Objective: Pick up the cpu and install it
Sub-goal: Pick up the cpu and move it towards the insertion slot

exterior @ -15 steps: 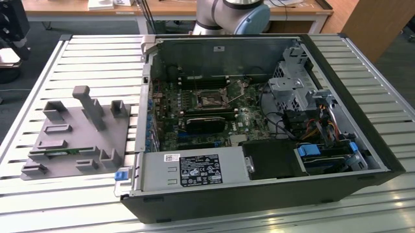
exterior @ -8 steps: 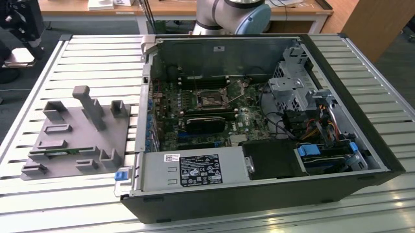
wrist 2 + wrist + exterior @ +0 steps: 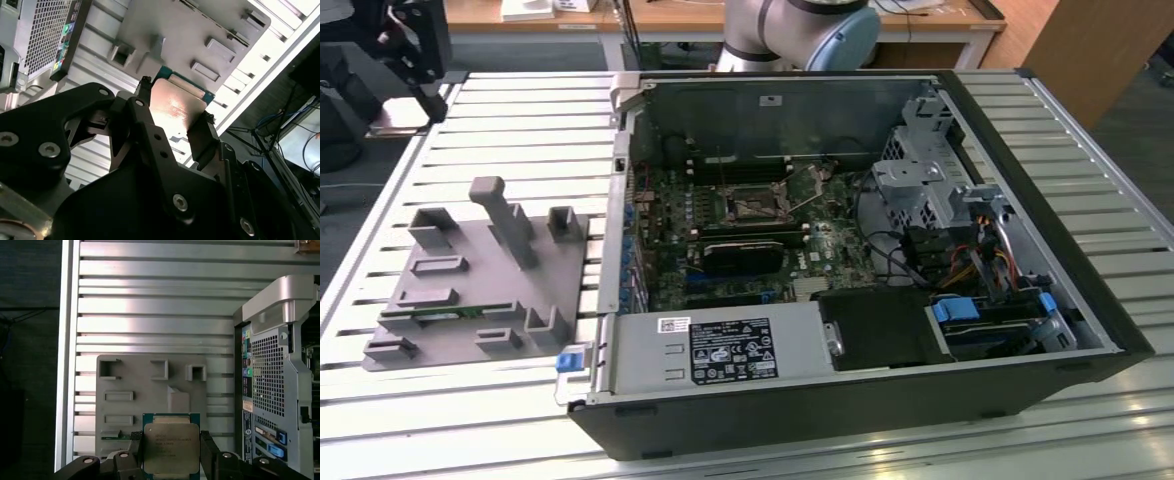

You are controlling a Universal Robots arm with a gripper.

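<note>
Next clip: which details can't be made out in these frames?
- cpu: one edge is cut off by the first wrist view's border.
- Part of the cpu, second wrist view: hidden behind the fingers.
- motherboard socket, exterior view: too small to judge its pins.

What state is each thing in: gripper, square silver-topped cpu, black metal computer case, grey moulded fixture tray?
Black two-finger gripper: shut on the cpu.
Square silver-topped cpu: clamped at two opposite edges, above the tray.
Black metal computer case: on its side, panel off, open.
Grey moulded fixture tray: flat on the slatted table, green memory stick slotted in.
</note>
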